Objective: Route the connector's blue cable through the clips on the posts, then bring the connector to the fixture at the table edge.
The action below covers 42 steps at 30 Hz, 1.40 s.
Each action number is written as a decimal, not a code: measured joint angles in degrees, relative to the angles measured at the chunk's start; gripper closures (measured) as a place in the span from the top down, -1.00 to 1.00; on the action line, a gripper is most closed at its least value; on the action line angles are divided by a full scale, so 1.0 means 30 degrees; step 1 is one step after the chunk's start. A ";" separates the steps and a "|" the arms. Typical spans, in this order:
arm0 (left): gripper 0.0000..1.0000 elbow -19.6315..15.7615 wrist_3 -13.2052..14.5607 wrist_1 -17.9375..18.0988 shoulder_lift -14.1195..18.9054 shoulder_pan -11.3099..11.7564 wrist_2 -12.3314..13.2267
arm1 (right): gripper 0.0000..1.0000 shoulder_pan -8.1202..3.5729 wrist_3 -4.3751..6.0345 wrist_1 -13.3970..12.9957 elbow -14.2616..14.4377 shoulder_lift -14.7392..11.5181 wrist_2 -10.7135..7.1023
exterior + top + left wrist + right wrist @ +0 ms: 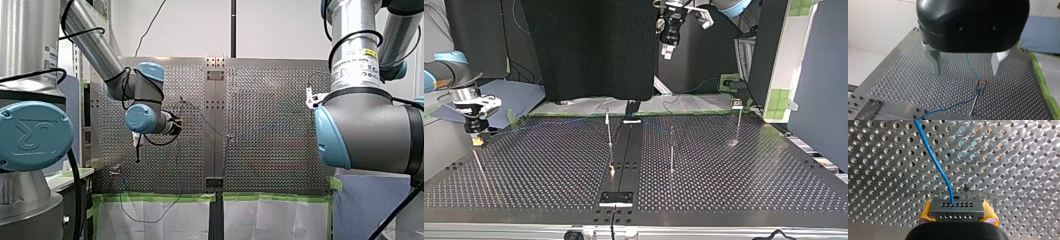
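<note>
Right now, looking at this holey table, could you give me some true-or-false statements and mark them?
1. My right gripper grips the grey metal connector block between yellow-padded fingers. True.
2. A thin blue cable leaves that connector. True.
3. My left gripper, black with metal fingers, is shut on the cable. False: its fingers are open, holding nothing.
4. The perforated metal table carries no posts. False: thin upright metal posts stand on it.

Connector (957,207) underside behind my right gripper (958,214); blue cable (933,160) past the view's edge.
</note>
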 joint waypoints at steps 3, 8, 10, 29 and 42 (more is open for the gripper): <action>1.00 0.0000 0.0005 -0.0025 -0.0001 0.0030 0.0000 | -1.00 0.0061 -0.0133 0.0065 -0.0079 -0.0001 0.0002; 1.00 -0.0002 0.0004 -0.0033 -0.0003 0.0095 0.0000 | -1.00 0.0166 -0.0223 0.0010 -0.0227 -0.0002 0.0007; 1.00 -0.0002 0.0006 -0.0035 0.0001 0.0116 0.0000 | -1.00 0.0199 -0.0233 -0.0001 -0.0277 -0.0004 0.0008; 1.00 -0.0003 0.0010 -0.0018 -0.0002 0.0214 0.0015 | -1.00 0.0242 0.0111 -0.0115 -0.0520 -0.0003 0.0199; 1.00 -0.0003 0.0010 -0.0006 -0.0005 0.0329 0.0068 | -1.00 0.0279 0.0251 -0.0224 -0.0514 0.0021 0.0674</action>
